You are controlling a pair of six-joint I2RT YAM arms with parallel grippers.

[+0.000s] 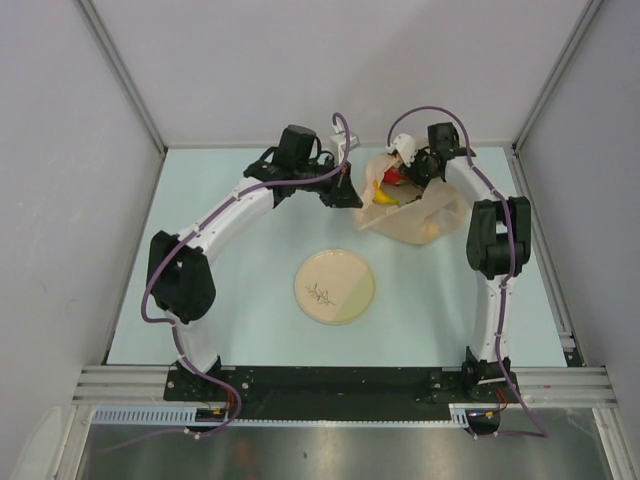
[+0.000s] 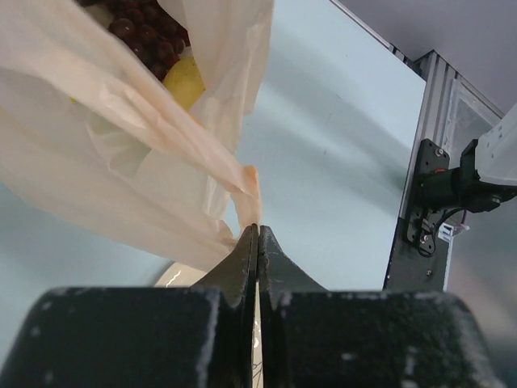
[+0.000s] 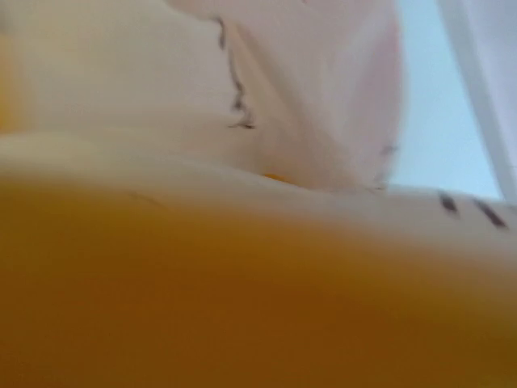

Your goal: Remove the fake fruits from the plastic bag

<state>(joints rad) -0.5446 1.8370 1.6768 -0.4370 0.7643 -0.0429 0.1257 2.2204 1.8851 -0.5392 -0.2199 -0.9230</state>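
The pale orange plastic bag (image 1: pixel 425 212) lies at the back right of the table with its mouth toward the left. My left gripper (image 1: pixel 352 197) is shut on a strip of the bag's edge (image 2: pixel 250 182), jaws pressed together (image 2: pixel 258 230). Inside the bag show the dark grape bunch (image 2: pixel 149 36) and the yellow lemon (image 2: pixel 186 81). From above, a red fruit (image 1: pixel 395 177) and the yellow banana (image 1: pixel 385 197) sit in the mouth. My right gripper (image 1: pixel 408 165) reaches into the mouth over them, its fingers hidden. A blurred yellow surface (image 3: pixel 242 291) fills the right wrist view, bag film (image 3: pixel 307 89) behind it.
The cream plate with a leaf sprig (image 1: pixel 335 286) sits in the middle of the table, toward the front; a sliver of it shows under the bag (image 2: pixel 182 276). Grey walls close in the back and sides. A metal rail (image 2: pixel 428 162) runs along the table's near edge.
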